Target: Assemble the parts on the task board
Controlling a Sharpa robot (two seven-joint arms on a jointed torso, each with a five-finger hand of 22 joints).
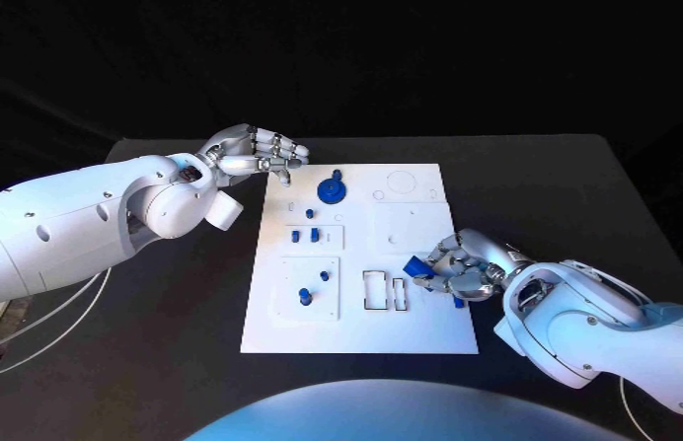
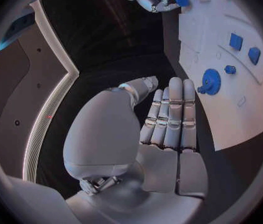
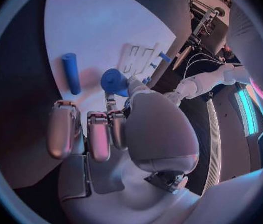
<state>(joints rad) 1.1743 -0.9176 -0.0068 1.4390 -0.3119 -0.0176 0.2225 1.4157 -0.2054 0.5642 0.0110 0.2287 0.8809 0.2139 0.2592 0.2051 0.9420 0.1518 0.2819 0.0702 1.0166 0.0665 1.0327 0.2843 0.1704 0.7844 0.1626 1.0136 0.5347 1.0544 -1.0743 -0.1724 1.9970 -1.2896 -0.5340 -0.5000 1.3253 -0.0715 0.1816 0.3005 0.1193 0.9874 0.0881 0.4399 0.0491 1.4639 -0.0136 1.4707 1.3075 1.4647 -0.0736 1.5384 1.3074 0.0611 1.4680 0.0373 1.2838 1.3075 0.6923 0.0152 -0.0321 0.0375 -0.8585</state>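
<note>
Fingers point(image 3: 109, 127) of the right hand point(image 1: 458, 266) are curled in around a small blue part point(image 3: 114, 80), pinched at the tips above the near right region of the board; the wrist view shows its rounded blue body poking out past the fingertips. How firmly it sits in the grip cannot be told.

Going down in size from there: the black table point(image 1: 569, 184) carries the white task board point(image 1: 427, 332) at its middle. The left hand point(image 1: 260, 153) hovers just off the board's far left corner, fingers straight and close together, holding nothing. On the board, a round blue disc with a short stem point(image 1: 331, 188) lies near the far edge, close to that idle hand. A blue rod point(image 3: 70, 72) lies loose on the board beside the right hand. Two small blue blocks point(image 1: 305, 235) stand in a raised plate on the left half, and two little blue studs point(image 1: 313, 285) sit in the plate nearer the robot. Empty rectangular slots point(image 1: 383, 290) lie just beside the right hand.

The step in hand appears to be carrying the pinched part to its seat. Which seat fits it cannot be read from these pictures; the next move probably calls for lining it up over a matching recess and lowering it squarely, without knocking the loose rod.
</note>
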